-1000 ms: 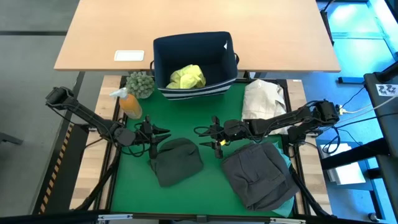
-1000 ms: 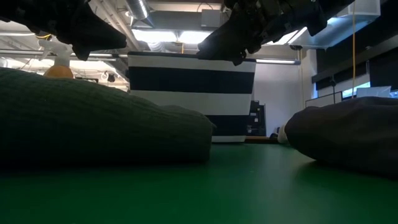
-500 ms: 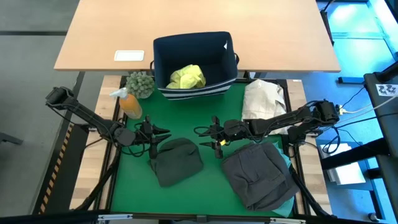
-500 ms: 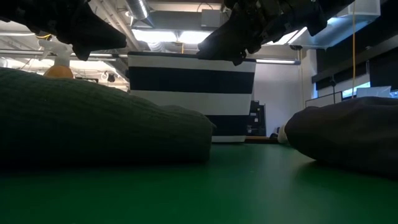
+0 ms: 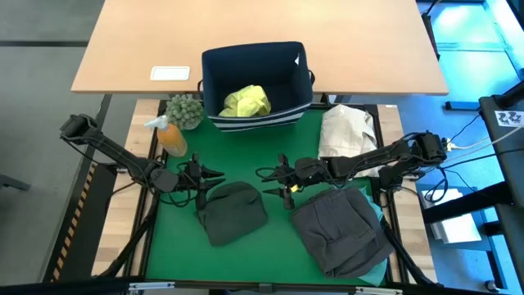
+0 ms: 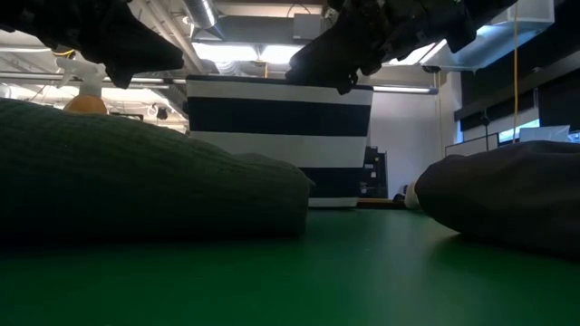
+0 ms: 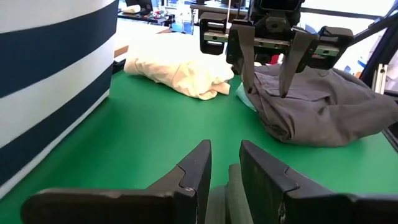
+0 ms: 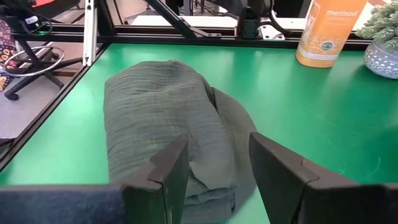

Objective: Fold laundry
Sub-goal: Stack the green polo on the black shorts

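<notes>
my left gripper (image 5: 214,174) hangs over the green mat (image 5: 246,147), fingers parted by a narrow gap with nothing between them, just beside the far left corner of the dark olive garment (image 5: 234,211). that garment is a folded bundle, its long axis running from the bin side of the mat toward the near edge, rounded end pointing at the bin, and it lies just nearer than my left fingertips and a little to their right. across the gap, my right gripper (image 5: 273,181) faces the left one, fingers standing apart and holding nothing, out over bare mat between the two bundles. the olive piece lies below it toward my left; in the right wrist view it sits straight ahead past my fingers (image 8: 168,171). the charcoal grey garment (image 5: 337,229) lies nearer than my right arm, a broad heap with a turquoise edge (image 5: 377,270) showing beneath. the yellow-green shirt (image 5: 246,101) sits in the navy bin (image 5: 214,65), well apart from both.
</notes>
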You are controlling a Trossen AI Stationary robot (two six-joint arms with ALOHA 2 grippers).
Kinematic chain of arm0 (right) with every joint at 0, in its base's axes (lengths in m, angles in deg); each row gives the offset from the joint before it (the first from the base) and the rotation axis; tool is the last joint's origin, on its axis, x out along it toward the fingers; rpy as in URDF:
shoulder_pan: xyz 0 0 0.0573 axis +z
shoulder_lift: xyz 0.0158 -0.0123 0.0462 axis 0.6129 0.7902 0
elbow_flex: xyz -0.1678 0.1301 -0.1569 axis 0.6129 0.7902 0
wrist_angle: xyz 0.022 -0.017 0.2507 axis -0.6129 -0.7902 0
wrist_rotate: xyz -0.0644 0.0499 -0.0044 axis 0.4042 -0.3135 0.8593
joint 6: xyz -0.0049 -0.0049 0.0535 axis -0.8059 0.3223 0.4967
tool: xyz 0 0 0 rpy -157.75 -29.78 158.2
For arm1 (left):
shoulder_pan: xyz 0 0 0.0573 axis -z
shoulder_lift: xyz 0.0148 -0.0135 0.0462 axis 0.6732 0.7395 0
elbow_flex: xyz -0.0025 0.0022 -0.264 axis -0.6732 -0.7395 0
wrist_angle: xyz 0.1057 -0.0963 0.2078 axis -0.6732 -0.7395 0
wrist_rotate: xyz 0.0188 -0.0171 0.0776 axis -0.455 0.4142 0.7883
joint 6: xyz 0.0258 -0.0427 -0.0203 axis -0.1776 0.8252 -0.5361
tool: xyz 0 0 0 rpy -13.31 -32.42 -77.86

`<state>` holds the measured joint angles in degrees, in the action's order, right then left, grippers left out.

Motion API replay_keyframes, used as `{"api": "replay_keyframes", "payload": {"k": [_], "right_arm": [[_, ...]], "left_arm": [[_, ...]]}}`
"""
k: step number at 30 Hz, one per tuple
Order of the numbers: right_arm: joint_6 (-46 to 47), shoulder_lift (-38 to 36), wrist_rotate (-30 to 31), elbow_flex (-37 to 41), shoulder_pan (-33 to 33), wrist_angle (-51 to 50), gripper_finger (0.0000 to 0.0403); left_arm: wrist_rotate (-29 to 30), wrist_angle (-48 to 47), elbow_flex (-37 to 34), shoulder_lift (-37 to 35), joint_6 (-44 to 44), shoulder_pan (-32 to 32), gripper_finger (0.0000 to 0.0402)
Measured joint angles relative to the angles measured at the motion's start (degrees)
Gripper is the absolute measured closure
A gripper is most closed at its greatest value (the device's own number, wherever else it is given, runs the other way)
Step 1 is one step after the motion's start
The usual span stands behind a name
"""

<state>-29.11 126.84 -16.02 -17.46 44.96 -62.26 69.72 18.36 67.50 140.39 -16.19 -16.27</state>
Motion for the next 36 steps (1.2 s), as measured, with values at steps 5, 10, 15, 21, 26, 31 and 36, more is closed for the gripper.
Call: {"api": "replay_keyframes", "payload": {"k": [5,10,15,21,26,31,36], "right_arm": [[0.1,0.0,-1.2,0.0,0.0,0.0,0.0237],[3.3,-0.1,-5.7,-0.7,0.0,-0.4,0.0237],[3.2,-0.1,-6.5,-0.7,0.0,-0.6,0.0237],[2.6,-0.1,-6.5,-0.7,0.0,-0.6,0.0237],[2.6,-0.1,-6.5,-0.7,0.0,-0.6,0.0237],[2.6,-0.1,-6.5,-0.7,0.0,0.1,0.0237],[2.5,-0.1,-6.5,-0.7,0.0,2.7,0.0237]], "left_arm": [[0.0,0.0,0.0,0.0,2.4,0.0,0.0321],[-0.4,0.0,0.0,0.0,2.5,0.0,0.0321],[-0.5,0.0,0.0,0.0,3.3,0.0,0.0321],[-0.9,0.0,0.0,0.0,5.8,0.0,0.0321],[-1.6,0.0,0.0,0.0,7.6,0.0,0.0321],[-4.0,0.1,0.0,0.0,10.3,0.0,0.0321],[-4.1,0.1,0.0,0.0,9.3,0.1,0.0321]]}}
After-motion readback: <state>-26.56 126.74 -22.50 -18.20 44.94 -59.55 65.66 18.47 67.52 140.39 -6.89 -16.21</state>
